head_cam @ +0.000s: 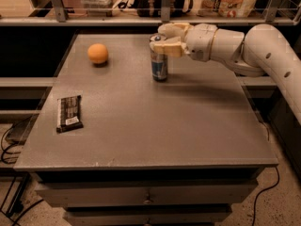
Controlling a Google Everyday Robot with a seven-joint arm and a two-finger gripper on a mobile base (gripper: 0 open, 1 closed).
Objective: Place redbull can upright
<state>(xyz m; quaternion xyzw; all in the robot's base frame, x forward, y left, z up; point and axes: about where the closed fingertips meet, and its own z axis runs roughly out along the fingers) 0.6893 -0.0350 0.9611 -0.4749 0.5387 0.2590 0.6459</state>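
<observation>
Grey surface [141,140] carries the can [159,67] upright near its twelve-o'clock edge, jaws opening round its top from three o'clock, so a sideways drag on release could topple it toward the orange [98,53] at nine.
</observation>
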